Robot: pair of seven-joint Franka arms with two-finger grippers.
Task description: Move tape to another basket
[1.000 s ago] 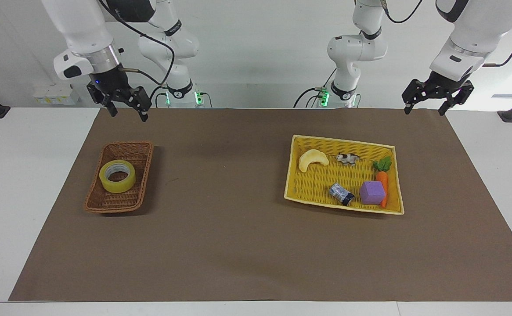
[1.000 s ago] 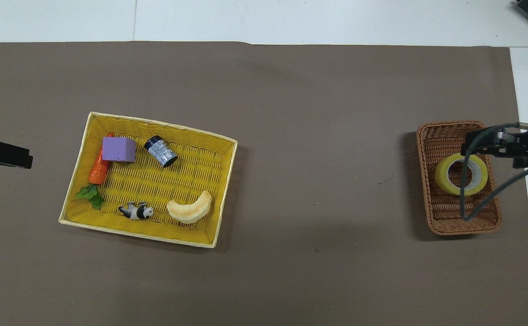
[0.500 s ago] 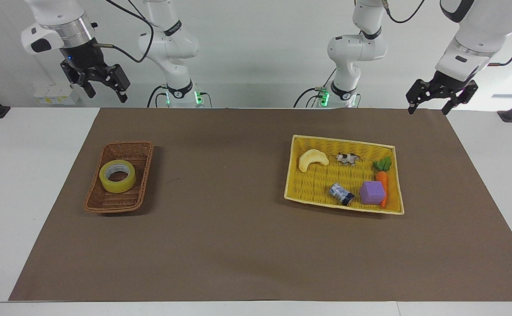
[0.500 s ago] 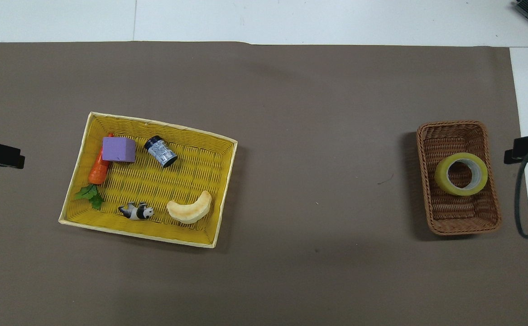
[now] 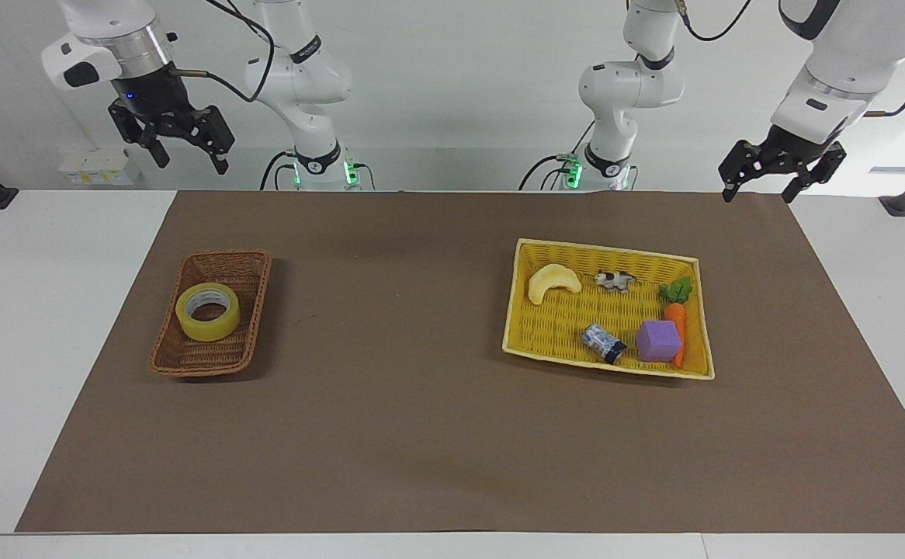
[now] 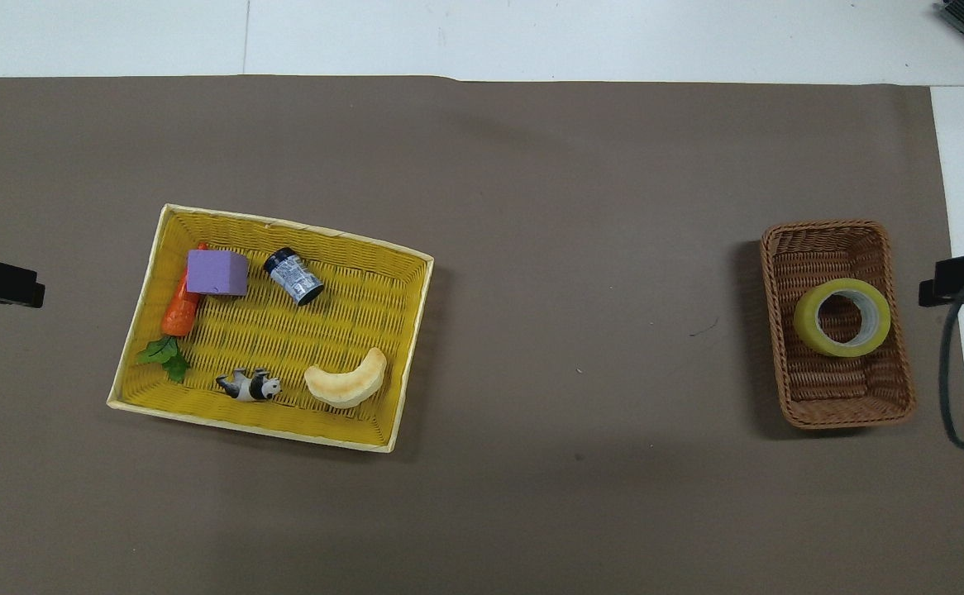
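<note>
The yellow tape lies flat in the small brown wicker basket toward the right arm's end of the table. It also shows in the overhead view, inside the wicker basket. My right gripper is open and empty, raised high by the table's side edge at the right arm's end, apart from the basket. My left gripper is open and empty, raised by the middle of the mat's side edge at the left arm's end. Only the grippers' tips show in the overhead view.
A larger yellow basket toward the left arm's end holds a crescent toy, a small cow figure, a carrot, a purple cube and a small can. A brown mat covers the table.
My right gripper has risen from high above the wicker basket's outer side and moved outward, toward the table's side edge. The tape stays in the basket. My left gripper has barely moved.
</note>
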